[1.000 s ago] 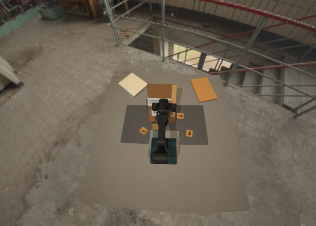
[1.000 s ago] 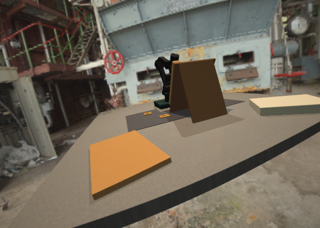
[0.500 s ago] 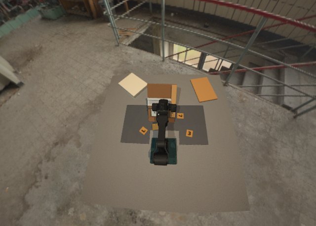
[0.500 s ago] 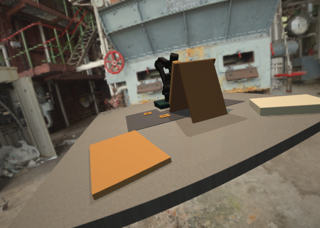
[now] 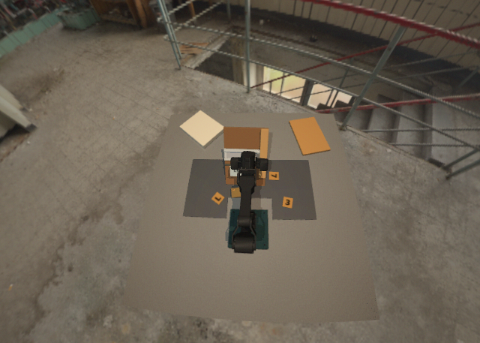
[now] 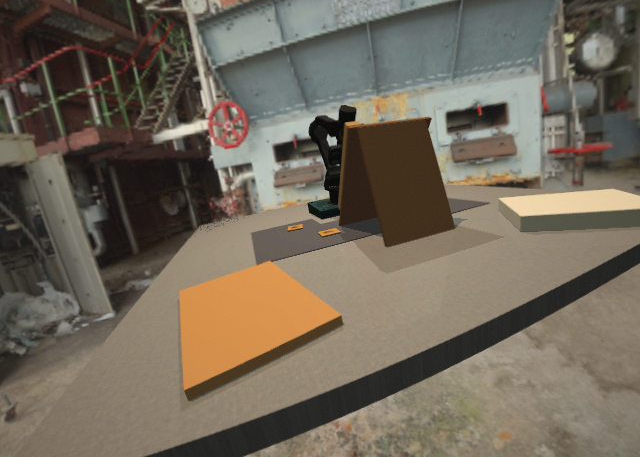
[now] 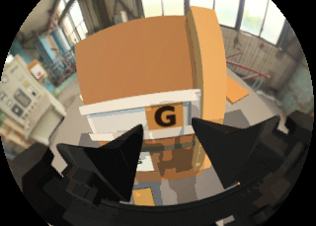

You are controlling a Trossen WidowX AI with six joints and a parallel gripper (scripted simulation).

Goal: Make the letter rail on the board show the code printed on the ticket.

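The sloped brown board carries a white rail. An orange G tile sits upright in the rail, close to its right end; the rail left of it is bare. My gripper is open in front of the G tile, one fingertip near each side, holding nothing. The ticket is mostly hidden and its code is unreadable. A 3 tile and a sideways tile lie right; another tile lies left. A partly hidden tile lies before the board.
A cream slab lies at the back left and an orange slab at the back right. A raised orange side piece borders the board's right side, close to my right finger. The dark mat lies under the tiles.
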